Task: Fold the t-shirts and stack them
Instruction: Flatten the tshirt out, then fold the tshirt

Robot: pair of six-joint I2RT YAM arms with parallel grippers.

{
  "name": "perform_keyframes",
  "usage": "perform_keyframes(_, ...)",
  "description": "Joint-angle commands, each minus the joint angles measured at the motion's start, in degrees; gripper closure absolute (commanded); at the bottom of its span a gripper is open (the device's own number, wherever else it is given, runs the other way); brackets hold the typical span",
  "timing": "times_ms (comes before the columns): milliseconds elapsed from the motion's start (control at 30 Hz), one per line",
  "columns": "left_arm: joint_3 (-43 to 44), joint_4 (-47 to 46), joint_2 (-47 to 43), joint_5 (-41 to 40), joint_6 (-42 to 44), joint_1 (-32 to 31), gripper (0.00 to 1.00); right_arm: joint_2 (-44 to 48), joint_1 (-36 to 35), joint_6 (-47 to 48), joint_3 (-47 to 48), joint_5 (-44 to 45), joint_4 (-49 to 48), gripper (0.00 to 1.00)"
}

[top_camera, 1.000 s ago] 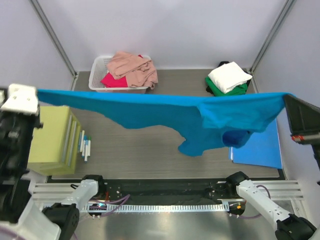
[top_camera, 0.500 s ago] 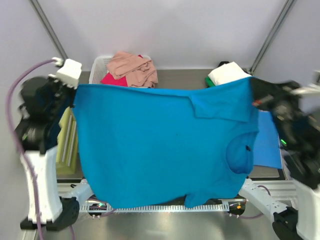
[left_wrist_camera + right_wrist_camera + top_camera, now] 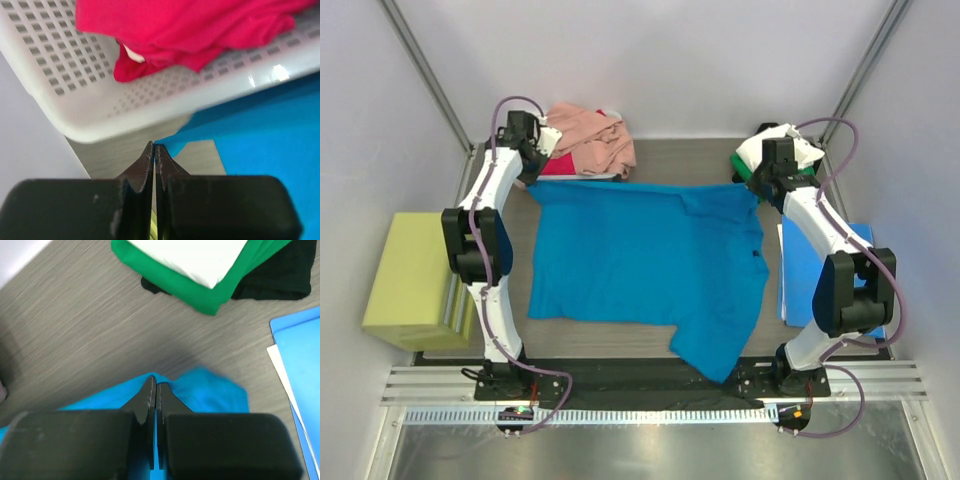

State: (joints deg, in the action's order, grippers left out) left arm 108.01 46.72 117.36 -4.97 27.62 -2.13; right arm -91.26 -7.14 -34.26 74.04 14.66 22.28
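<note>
The teal-blue t-shirt (image 3: 640, 262) is held spread over the table, one sleeve hanging over the near edge. My left gripper (image 3: 533, 175) is shut on its far left corner (image 3: 167, 145), just in front of the white basket (image 3: 150, 95). My right gripper (image 3: 757, 190) is shut on its far right corner (image 3: 172, 385). The basket holds the salmon pink shirt (image 3: 588, 135) and the magenta-red shirt (image 3: 195, 25). At the far right the white shirt (image 3: 778, 147) lies folded on the green shirt (image 3: 175, 285), with the black shirt (image 3: 277, 280) underneath.
A flat blue sheet (image 3: 840, 280) lies on the right beside the teal shirt. A yellow-green block (image 3: 415, 268) stands at the left. Slanted frame posts rise at both back corners.
Both arms have swung the teal shirt from high in the air down and back, and it now is spread over the table with its far corners still held above it.
</note>
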Motion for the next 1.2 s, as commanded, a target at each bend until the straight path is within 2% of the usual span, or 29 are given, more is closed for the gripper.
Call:
perform_keyframes(0,8.1,-1.5,1.4,-4.5,2.5,0.4,1.0,-1.0,1.1,-0.9,5.8,-1.4,-10.3,0.99)
perform_keyframes(133,6.5,-2.2,0.2,-3.3,2.5,0.3,1.0,-6.5,1.9,-0.5,12.5,-5.6,-9.7,0.99)
perform_keyframes(267,1.7,-3.0,-3.8,-2.0,2.6,0.4,1.0,-9.5,1.8,-1.2,15.2,-8.2,-8.0,0.99)
perform_keyframes(533,-8.1,-4.5,-12.6,1.5,3.1,0.2,1.0,-4.8,1.9,-1.7,6.8,-8.4,-8.7,0.99)
perform_keyframes(933,-16.2,-3.0,-15.5,4.2,2.0,-0.8,1.0,3.3,1.9,-5.4,-3.0,-7.9,-4.7,0.99)
perform_keyframes(1100,-13.4,7.4,-13.7,9.4,4.0,-1.6,1.0,3.9,1.9,-7.0,-1.8,-6.3,1.9,0.99)
perform_keyframes(1167,-10.8,10.0,-13.1,10.3,4.5,-1.6,1.0,2.8,1.8,-7.4,-0.6,-7.8,5.0,0.68)
